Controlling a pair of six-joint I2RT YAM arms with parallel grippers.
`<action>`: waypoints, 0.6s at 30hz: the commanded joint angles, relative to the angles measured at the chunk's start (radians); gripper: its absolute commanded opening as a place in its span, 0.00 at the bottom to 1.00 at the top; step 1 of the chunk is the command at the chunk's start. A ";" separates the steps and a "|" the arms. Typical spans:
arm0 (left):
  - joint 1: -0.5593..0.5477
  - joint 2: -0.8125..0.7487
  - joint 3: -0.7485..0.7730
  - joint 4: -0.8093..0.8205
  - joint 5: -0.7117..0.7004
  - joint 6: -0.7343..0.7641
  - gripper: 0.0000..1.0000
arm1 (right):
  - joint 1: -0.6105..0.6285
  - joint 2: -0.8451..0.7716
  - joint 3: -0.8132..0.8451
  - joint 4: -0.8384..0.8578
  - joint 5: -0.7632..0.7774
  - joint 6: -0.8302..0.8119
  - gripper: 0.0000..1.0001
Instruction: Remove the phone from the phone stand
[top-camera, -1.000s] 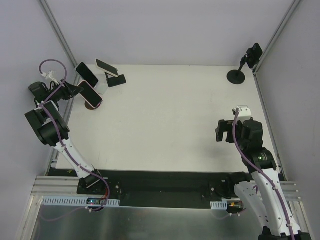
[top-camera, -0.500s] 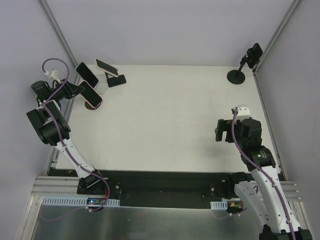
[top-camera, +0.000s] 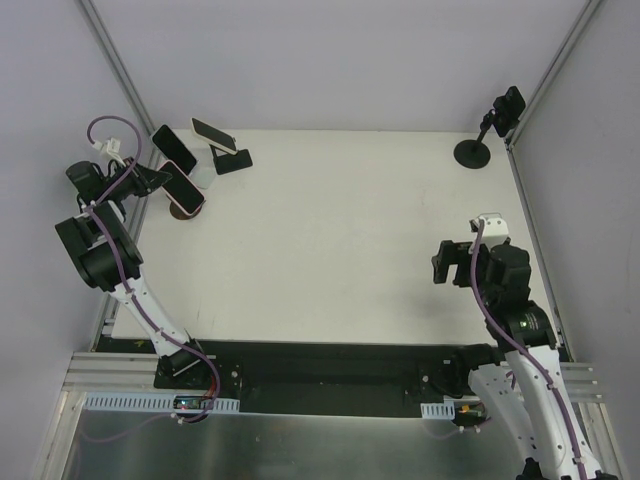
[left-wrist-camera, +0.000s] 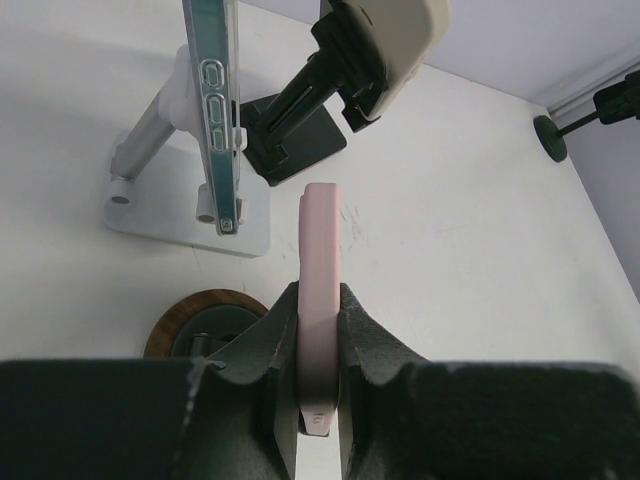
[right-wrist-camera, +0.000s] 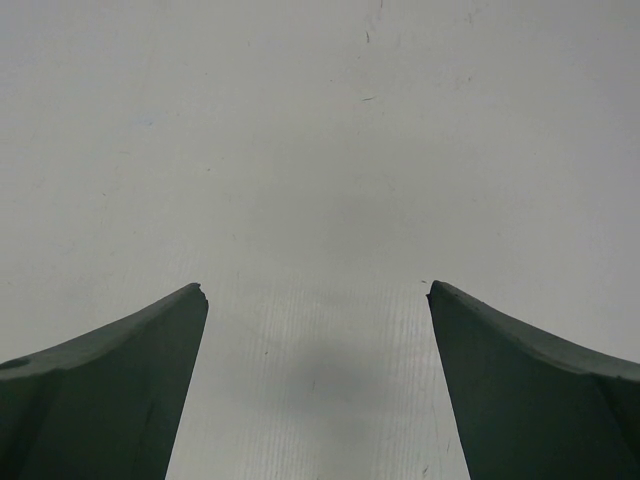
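Note:
My left gripper (top-camera: 158, 181) is shut on a pink phone (top-camera: 184, 189) at the table's far left. In the left wrist view the pink phone (left-wrist-camera: 321, 250) stands edge-on between my gripper's (left-wrist-camera: 320, 296) two dark fingers. The round wooden phone stand (left-wrist-camera: 172, 326) lies just below and left of it; in the top view the stand (top-camera: 181, 212) peeks out under the phone. I cannot tell whether the phone still touches the stand. My right gripper (top-camera: 441, 263) is open and empty over bare table at the right (right-wrist-camera: 314, 300).
A clear-cased phone (left-wrist-camera: 213, 110) sits on a white stand (left-wrist-camera: 190, 215), and a beige phone (left-wrist-camera: 395, 40) on a black stand (left-wrist-camera: 300, 135), both just behind the pink phone. A black tripod camera (top-camera: 473, 151) stands at the far right corner. The left wall is close to my left arm.
My left wrist has shifted slightly up and to the right with the pink phone held. My right arm has barely moved.

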 joint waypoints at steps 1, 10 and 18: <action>0.002 -0.087 -0.020 0.150 0.038 -0.044 0.00 | 0.005 -0.030 -0.013 0.014 -0.007 0.013 0.96; -0.001 -0.183 -0.083 0.374 0.008 -0.236 0.00 | 0.005 -0.083 -0.012 0.000 0.003 0.014 0.96; -0.042 -0.361 -0.221 0.367 -0.176 -0.319 0.00 | 0.005 -0.098 0.014 -0.001 0.002 0.030 0.96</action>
